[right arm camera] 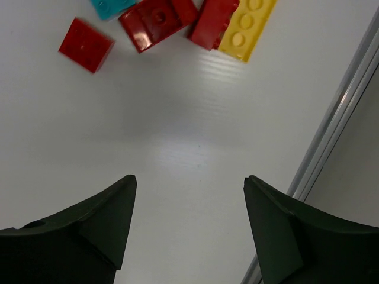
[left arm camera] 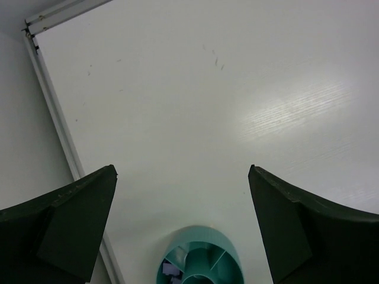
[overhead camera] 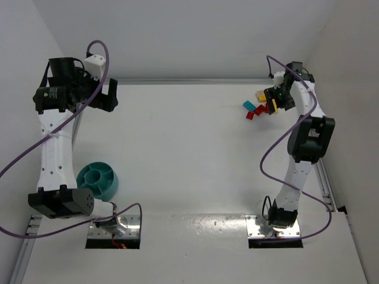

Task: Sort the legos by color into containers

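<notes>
White counter (overhead camera: pixel 189 154), matte, with white walls on three sides.

Bowl (overhead camera: pixel 98 179): one, round, teal, with inner dividers and a central hub. It stands near the left edge of the counter, toward the near left corner, just beside the left arm. Contents: one small pale item in a compartment, seen from the left wrist and too small to identify.

Bricks (overhead camera: pixel 256 107): a loose cluster on the counter near the far right corner, well apart from the bowl. The right wrist view shows:
- one red square brick (right arm camera: pixel 86 44), lying by itself
- two larger red bricks (right arm camera: pixel 157 21)
- one yellow brick (right arm camera: pixel 247 26), touching a red one
- one blue brick (right arm camera: pixel 112 6), cut off by the frame edge

Fittings: a metal rail (right arm camera: pixel 331 136) runs along the right edge and another along the left. Two metal base plates (overhead camera: pixel 113 228) sit at the near edge.

Left pincer (left arm camera: pixel 182 171): fingers wide apart, holding nothing. It hangs over bare counter near the far left corner.

Right pincer (right arm camera: pixel 189 178): fingers wide apart, holding nothing. It hangs over bare counter just beside the bricks and touches none of them.
</notes>
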`<action>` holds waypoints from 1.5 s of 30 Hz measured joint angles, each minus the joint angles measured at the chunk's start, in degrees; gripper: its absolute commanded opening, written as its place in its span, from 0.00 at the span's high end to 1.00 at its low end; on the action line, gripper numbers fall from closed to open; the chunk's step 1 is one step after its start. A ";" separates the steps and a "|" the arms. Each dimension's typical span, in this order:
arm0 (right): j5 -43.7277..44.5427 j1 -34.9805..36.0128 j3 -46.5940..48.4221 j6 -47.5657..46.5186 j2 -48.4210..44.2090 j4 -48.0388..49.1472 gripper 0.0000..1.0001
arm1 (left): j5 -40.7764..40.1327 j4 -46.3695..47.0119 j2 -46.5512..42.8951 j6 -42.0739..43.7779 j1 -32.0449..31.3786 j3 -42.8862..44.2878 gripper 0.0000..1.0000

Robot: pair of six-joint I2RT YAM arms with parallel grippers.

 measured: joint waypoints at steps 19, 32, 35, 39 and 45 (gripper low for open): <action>-5.18 -6.80 17.07 10.45 18.47 6.62 0.50 | -14.58 1.95 0.00 -7.17 -12.52 -0.76 0.00; -17.75 4.46 18.84 0.20 18.43 5.79 0.19 | -16.33 2.32 0.04 -8.17 -14.19 -3.43 0.00; -18.27 6.12 20.09 -0.02 18.78 6.75 0.18 | -16.37 2.47 -0.04 -8.20 -14.49 -3.72 0.00; -17.44 5.62 20.52 -0.35 19.76 7.76 0.14 | -16.94 2.45 -0.09 -8.28 -14.53 -4.63 0.00; -15.87 4.83 21.64 -3.02 23.93 8.92 0.13 | -17.18 2.40 -0.09 -8.37 -14.82 -5.22 0.00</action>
